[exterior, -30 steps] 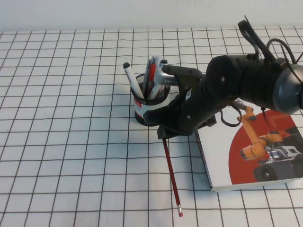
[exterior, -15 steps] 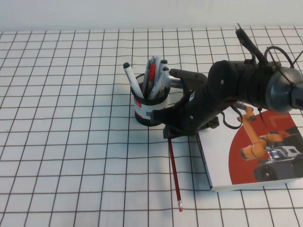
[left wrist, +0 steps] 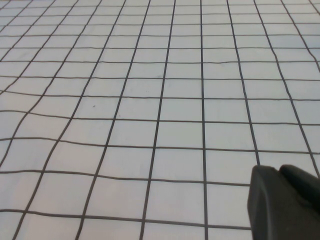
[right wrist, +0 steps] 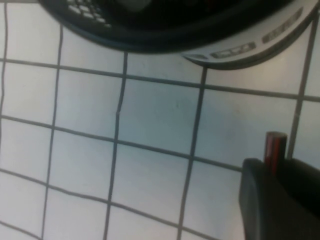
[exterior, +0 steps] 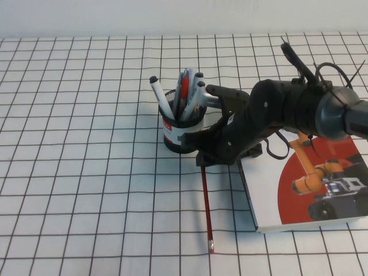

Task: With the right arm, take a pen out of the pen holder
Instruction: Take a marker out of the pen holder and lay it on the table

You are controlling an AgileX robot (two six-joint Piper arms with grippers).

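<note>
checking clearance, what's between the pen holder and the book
In the high view the right hand, shut on a red pencil, sits between holder and book. The left hand shows only in its wrist view, over the grid cloth.

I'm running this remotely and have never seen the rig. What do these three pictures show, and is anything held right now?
This is a table robot with two arms, each ending in a gripper. The high view looks down from the robot's own side onto a gridded table. The other two pictures come from cameras on the wrists.

From above, only the right arm shows. The right gripper is beside the pen holder, on the robot's side of it, and is shut on a red pencil. The pencil's eraser end points toward the robot. Several pens stand in the holder, and a book lies to its right.

The left gripper appears only in its own wrist view, as a dark shape over bare grid.
</note>
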